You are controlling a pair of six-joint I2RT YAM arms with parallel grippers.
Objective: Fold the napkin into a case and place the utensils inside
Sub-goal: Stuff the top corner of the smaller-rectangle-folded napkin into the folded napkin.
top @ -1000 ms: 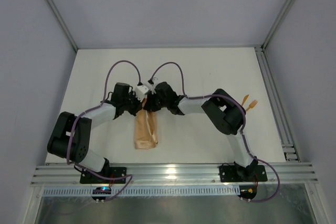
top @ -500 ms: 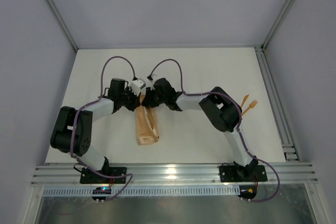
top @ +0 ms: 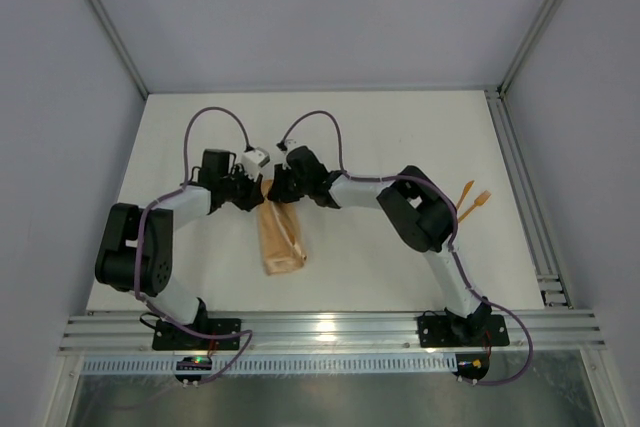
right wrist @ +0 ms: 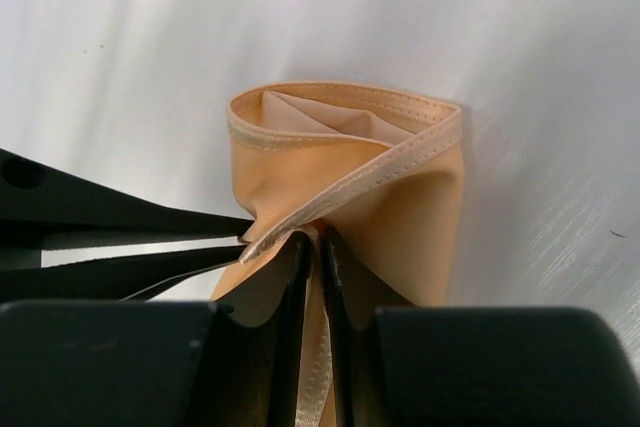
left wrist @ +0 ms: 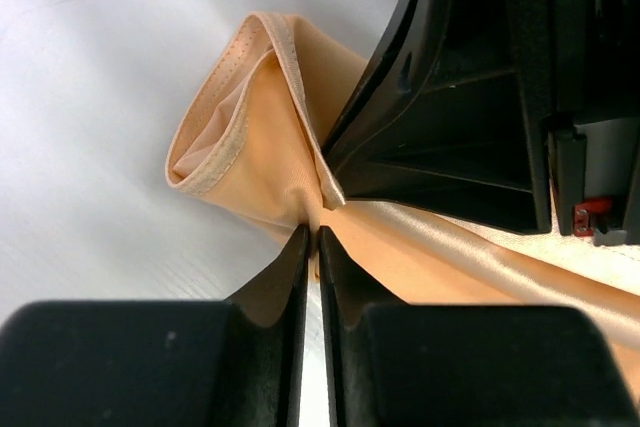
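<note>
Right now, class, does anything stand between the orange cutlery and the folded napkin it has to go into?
Yes. From above, the right arm's bent elbow lies across the straight path from the cutlery to the napkin. Nothing else shows on the table between them.

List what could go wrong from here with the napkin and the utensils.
1. The left gripper and right gripper both pinch the napkin at one bunched end, almost touching; pulling apart may undo the fold.
2. The utensils lie beside the right arm's elbow; a swing might knock them away.
</note>
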